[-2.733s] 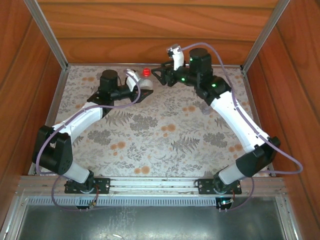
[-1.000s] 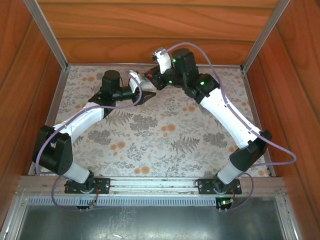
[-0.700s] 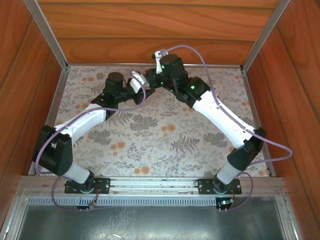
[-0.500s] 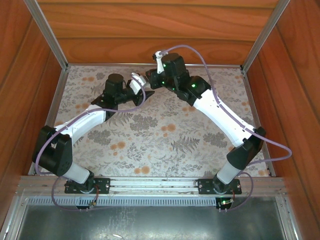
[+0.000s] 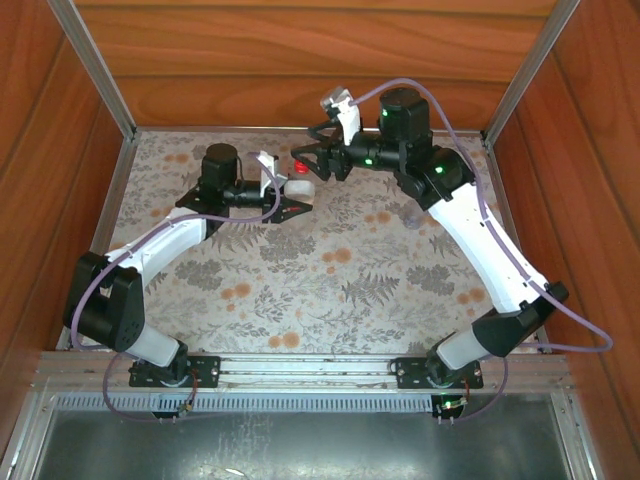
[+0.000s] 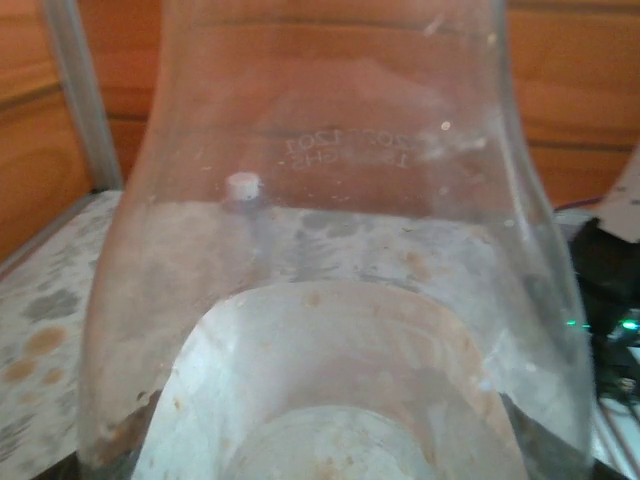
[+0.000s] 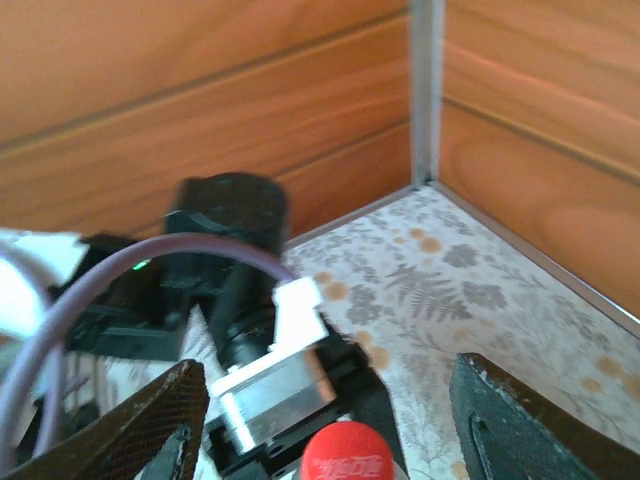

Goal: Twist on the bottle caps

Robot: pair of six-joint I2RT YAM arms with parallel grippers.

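A small clear bottle [image 5: 300, 188] is held above the back middle of the table with the red cap [image 5: 300, 169] on its neck. My left gripper [image 5: 293, 205] is shut on the bottle's body from the left. In the left wrist view the bottle's [image 6: 330, 300] clear wall is pressed up close. My right gripper [image 5: 312, 161] hangs just right of the cap, open. In the right wrist view the red cap [image 7: 343, 453] sits between my spread fingers [image 7: 150, 425] with a gap on each side. A tiny white cap [image 6: 242, 186] shows through the bottle, on the table by the wall.
A second clear bottle [image 5: 416, 214] shows faintly on the floral table cover [image 5: 330, 280] beside my right forearm. Wooden walls [image 5: 320, 60] and metal corner posts [image 7: 425, 90] close in the back and sides. The left arm's wrist and white camera mount [image 7: 290, 320] lie just behind the cap.
My right gripper, which covered the cap a second ago, has pulled back to the right and opened, and the red cap now shows on the bottle. The left gripper shifted slightly with the bottle.
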